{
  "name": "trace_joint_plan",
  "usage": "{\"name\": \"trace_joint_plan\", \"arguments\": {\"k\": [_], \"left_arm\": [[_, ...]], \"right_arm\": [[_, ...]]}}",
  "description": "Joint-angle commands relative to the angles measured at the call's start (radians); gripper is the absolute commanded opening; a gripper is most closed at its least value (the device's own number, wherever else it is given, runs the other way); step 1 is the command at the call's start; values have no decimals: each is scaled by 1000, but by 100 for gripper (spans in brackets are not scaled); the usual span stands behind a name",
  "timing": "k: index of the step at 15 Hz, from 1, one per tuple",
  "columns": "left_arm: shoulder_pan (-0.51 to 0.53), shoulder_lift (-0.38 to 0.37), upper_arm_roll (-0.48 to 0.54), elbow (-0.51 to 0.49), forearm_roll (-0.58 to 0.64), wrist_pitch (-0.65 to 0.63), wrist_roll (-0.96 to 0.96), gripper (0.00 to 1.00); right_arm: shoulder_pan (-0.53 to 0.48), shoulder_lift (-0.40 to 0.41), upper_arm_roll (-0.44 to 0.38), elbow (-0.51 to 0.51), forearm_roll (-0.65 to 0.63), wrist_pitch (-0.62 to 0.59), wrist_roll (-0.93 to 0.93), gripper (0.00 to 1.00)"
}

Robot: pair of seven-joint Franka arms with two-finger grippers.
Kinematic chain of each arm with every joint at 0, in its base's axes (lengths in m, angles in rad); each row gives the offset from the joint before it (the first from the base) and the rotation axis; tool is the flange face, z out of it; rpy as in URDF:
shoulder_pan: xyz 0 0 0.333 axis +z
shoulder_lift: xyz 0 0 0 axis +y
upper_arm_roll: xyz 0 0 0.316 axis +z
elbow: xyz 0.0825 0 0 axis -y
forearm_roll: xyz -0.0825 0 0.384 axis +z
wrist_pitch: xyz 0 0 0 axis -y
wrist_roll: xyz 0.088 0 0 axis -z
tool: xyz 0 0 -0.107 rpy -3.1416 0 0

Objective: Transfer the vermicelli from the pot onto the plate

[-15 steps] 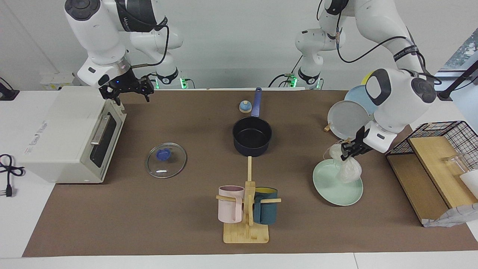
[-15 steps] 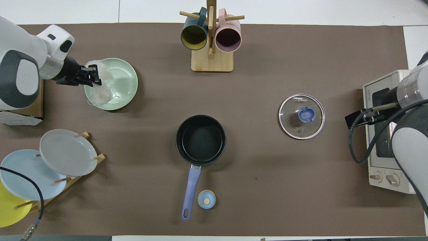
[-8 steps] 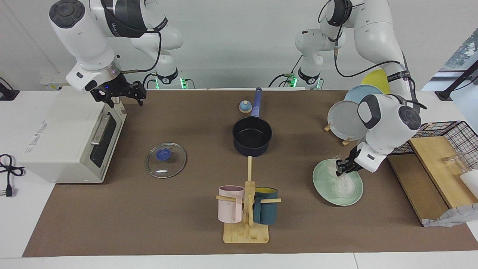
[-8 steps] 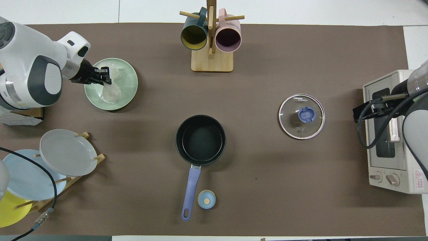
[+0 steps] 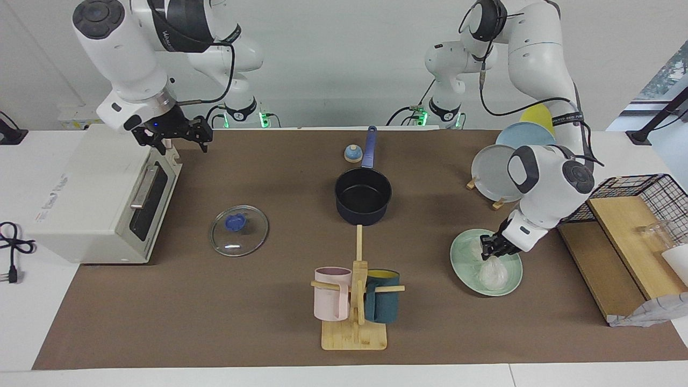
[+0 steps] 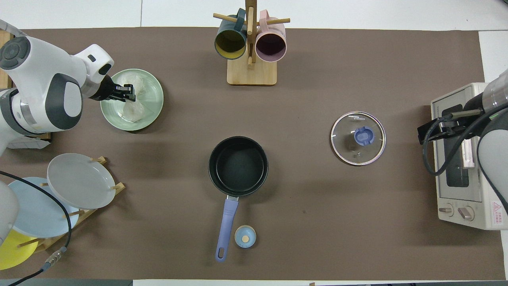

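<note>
Two vermicelli (image 5: 492, 271) nests in clear wrap are seen lying on the mint plate (image 5: 463, 265) toward the left arm's end of the table; the pot (image 5: 363, 196) is left empty mid-table; the left gripper (image 5: 491, 246) is right at the top of the wrap, though whether its fingers are parted or pinched can't be told; the right gripper (image 5: 177, 134) is held wide open over the toaster oven (image 5: 91, 199), waiting; release looks like the step in hand; next, a clean let-go and a straight lift are called for.
</note>
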Motion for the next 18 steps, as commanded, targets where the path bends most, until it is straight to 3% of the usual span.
{"name": "trace_joint_plan", "arguments": {"k": [1,3,7,11,16,18], "left_arm": [[6,-51,-1,-3,15,-24,3,100],[6,-124,0,3,15,-92,-29,100],[3,-249,-1,90,67,-369,-163,100],[6,-427,-4,55,93,-555,-166,100],[6,-529,-4,-90,93,-568,-174,100],[-4,-535,0,-100,93,-574,-198,100]], "right_arm": [[-17,8,-3,27,12,-21,13,100],[-20,8,-13,27,18,-26,13,100],[-23,10,-13,33,21,-26,14,100],[-26,19,-12,63,23,-37,25,100],[-25,17,-12,59,23,-34,28,100],[-23,17,-13,60,21,-34,34,100]]}}
